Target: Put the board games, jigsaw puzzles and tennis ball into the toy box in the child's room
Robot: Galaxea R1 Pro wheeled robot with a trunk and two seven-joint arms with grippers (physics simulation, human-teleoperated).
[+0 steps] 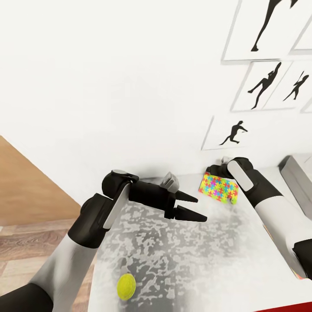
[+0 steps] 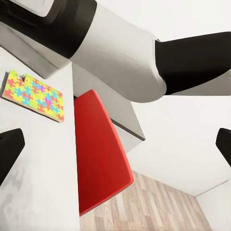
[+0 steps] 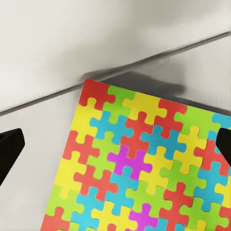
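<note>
A multicoloured jigsaw puzzle (image 1: 219,189) (image 3: 144,163) (image 2: 33,95) lies flat on the marbled table (image 1: 182,255) close to the back wall. My right gripper (image 1: 215,170) (image 3: 115,147) hovers over the puzzle's far edge, open, its fingertips (image 3: 9,149) wide apart with nothing between them. Left of the puzzle, my left gripper (image 1: 201,209) (image 2: 115,144) is held above the table's middle, open and empty. The yellow-green tennis ball (image 1: 126,286) rests near the table's front left corner. A light-grey toy box (image 1: 297,173) shows partly at the far right, past my right arm.
The white wall with framed silhouette pictures (image 1: 229,132) stands right behind the table. Wooden floor (image 1: 26,242) lies past the table's left edge. A red chair (image 2: 101,154) sits beside the table, below my right arm (image 2: 120,57).
</note>
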